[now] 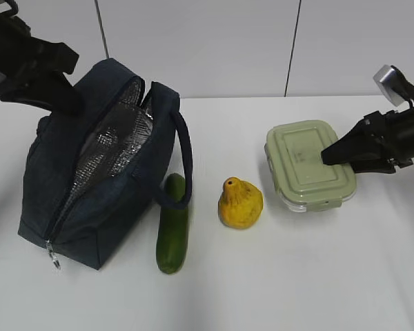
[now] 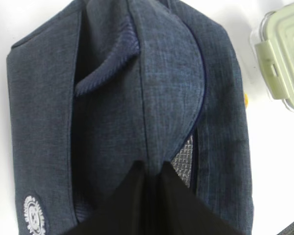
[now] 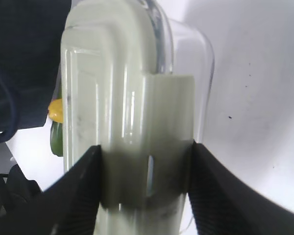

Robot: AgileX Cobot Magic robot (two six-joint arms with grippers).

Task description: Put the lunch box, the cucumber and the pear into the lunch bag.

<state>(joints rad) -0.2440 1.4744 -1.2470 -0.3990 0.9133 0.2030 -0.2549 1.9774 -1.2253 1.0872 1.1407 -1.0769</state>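
Observation:
The navy lunch bag stands at the left, its top unzipped and silver foil lining showing. My left gripper is shut on the fabric edge at the bag's far end; the left wrist view shows its jaws pinching the cloth of the bag. The cucumber lies beside the bag and the pear stands to its right. The lunch box is further right. My right gripper is shut on its right end, one finger on the lid and one on the base.
The bag's loop handle hangs over the cucumber's far end. The zipper's ring pull hangs at the bag's near corner. White table in front. A grey wall stands behind.

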